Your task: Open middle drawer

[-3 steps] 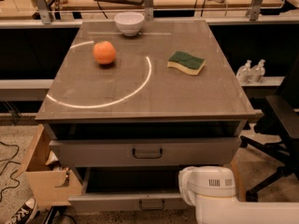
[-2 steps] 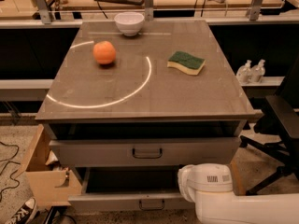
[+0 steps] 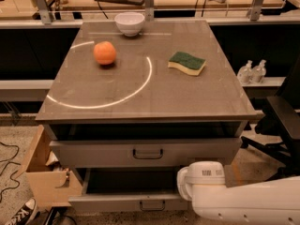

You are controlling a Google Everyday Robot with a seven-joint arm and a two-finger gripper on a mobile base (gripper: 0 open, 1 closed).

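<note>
The middle drawer (image 3: pixel 93 153) is a wide grey panel with a small dark loop handle (image 3: pixel 147 153) at its centre, just below the table top. A dark band runs above it. Under it the lowest drawer (image 3: pixel 108 203) stands pulled out, its dark inside showing, with its own handle (image 3: pixel 152 205). My white arm (image 3: pixel 234 200) comes in from the bottom right, and its rounded end (image 3: pixel 201 179) sits in front of the lowest drawer's right side. My gripper is out of view, not visible past the arm.
On the table top (image 3: pixel 117 102) are an orange (image 3: pixel 104 53), a white bowl (image 3: pixel 130 22) and a green-and-yellow sponge (image 3: pixel 187 63). A cardboard box (image 3: pixel 44 182) stands at the left of the cabinet, and a black chair (image 3: pixel 281 121) at the right. Two bottles (image 3: pixel 251 71) stand behind.
The white arm's end has edged slightly left. The drawers and the things on the table have not moved.
</note>
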